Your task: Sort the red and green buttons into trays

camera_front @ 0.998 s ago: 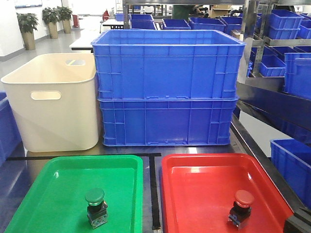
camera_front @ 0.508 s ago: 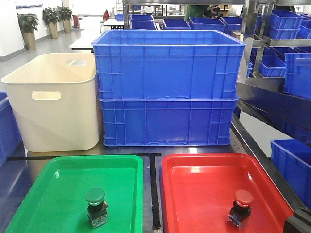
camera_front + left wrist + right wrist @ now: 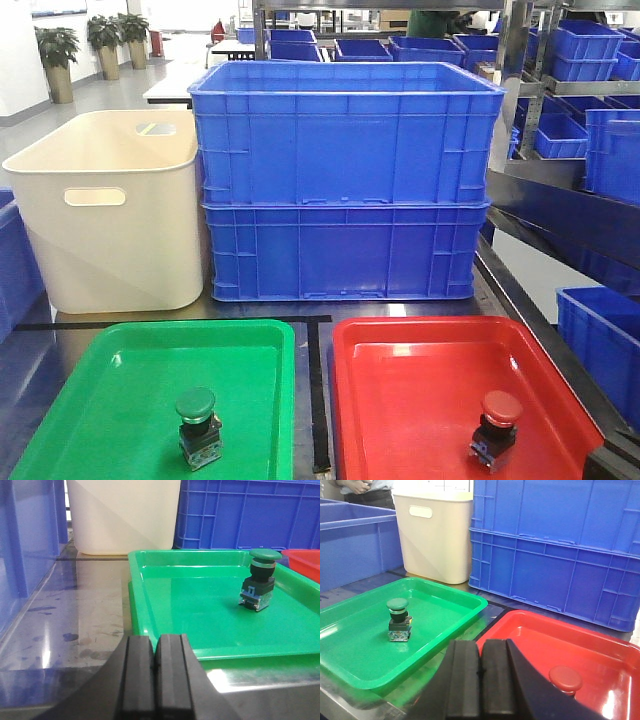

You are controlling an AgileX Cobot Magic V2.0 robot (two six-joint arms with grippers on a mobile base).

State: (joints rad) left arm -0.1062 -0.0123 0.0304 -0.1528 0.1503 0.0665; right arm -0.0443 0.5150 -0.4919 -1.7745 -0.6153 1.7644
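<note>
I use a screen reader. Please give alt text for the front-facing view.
A green button stands in a green tray; a red button stands in a red tray. Behind are stacked blue crates and a cream bin.

Your left gripper (image 3: 155,672) sits low at the bottom of the left wrist view. Its two black fingers (image 3: 139,675) are pressed flat against each other, with only a thin line between them. They hold nothing. Your right gripper (image 3: 481,682) looks the same in the right wrist view. Its two black fingers (image 3: 495,680) are squeezed together too, and they are empty. You can see only a bit of your right arm in the front view, at the bottom right corner.
</note>
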